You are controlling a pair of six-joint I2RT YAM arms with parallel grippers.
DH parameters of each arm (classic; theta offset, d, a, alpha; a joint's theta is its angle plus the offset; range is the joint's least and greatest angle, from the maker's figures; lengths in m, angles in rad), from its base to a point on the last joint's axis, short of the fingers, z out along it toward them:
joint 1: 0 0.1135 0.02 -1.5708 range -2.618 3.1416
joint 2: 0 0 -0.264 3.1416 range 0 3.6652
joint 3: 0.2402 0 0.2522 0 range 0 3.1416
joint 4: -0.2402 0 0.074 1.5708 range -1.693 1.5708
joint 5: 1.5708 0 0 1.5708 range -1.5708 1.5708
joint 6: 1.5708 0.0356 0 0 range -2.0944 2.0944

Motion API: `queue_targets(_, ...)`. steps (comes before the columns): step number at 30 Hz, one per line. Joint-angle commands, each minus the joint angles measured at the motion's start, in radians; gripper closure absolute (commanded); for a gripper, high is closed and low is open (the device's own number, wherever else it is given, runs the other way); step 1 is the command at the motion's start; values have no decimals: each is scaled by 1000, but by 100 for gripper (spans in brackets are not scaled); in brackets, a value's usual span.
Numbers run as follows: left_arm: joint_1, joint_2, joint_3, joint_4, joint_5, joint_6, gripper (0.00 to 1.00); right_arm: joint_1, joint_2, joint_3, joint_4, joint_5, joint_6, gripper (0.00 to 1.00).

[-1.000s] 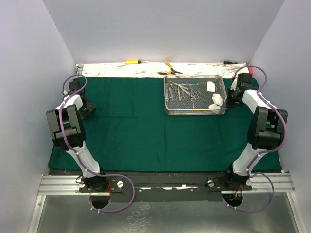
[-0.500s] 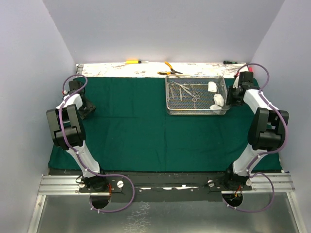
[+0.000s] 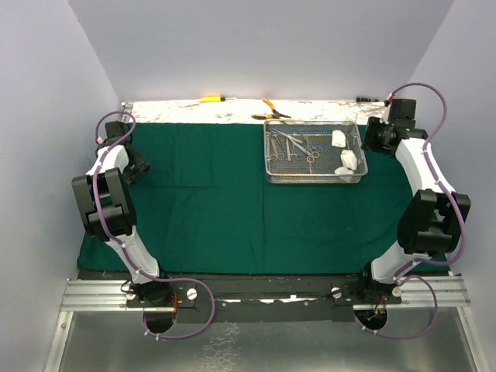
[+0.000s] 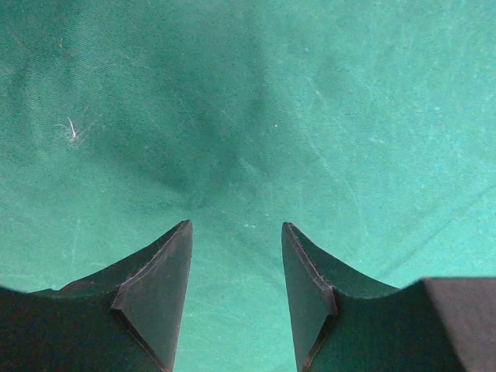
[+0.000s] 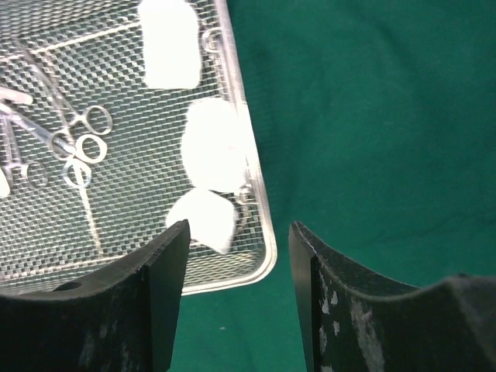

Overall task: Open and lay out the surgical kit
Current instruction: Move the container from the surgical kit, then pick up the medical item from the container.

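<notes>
Seen from above: dark green cloth wrap (image 3: 232,209) spread flat over most of the table (image 3: 178,111), already unfolded. Toward its far right, a rectangular wire-mesh tray (image 3: 313,180), long axis running left to right. Inside, silver scissor-like clamps (image 3: 293,146) heaped at the left end, white gauze rolls (image 3: 344,155) at the right end.

Just beside the tray's right short end, the right gripper (image 3: 373,141), fingers parted and grasping nothing. From its wrist view, looks down on the tray's near right corner, the rim lying between the fingertips.

Well apart, at the cloth's far left edge, the left gripper (image 3: 136,166), fingers likewise spread, holding nothing, bare cloth beneath.

Probably calls for the right arm, much the nearer, to reach leftward into the tray, gauze first.
</notes>
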Motion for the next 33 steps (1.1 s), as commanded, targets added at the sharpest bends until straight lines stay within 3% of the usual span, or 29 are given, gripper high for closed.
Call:
queue_targets(1,1,-53,39,-23,35,5,48,76,65,80,-89,-2,92,45)
queue_targets(5,2,-43,62,-26,64,-8,48,134,173,144,-116,50,159,51)
queue_targets(16,2,-20,64,-28,67,-10,48,233,423,277,-161,327,143,51)
queue_targets(22,2,0,72,-28,67,-8,49,233,472,312,-135,371,108,52)
queue_targets(33,-6,1,81,-28,13,-23,49,233,538,325,-68,308,63,59)
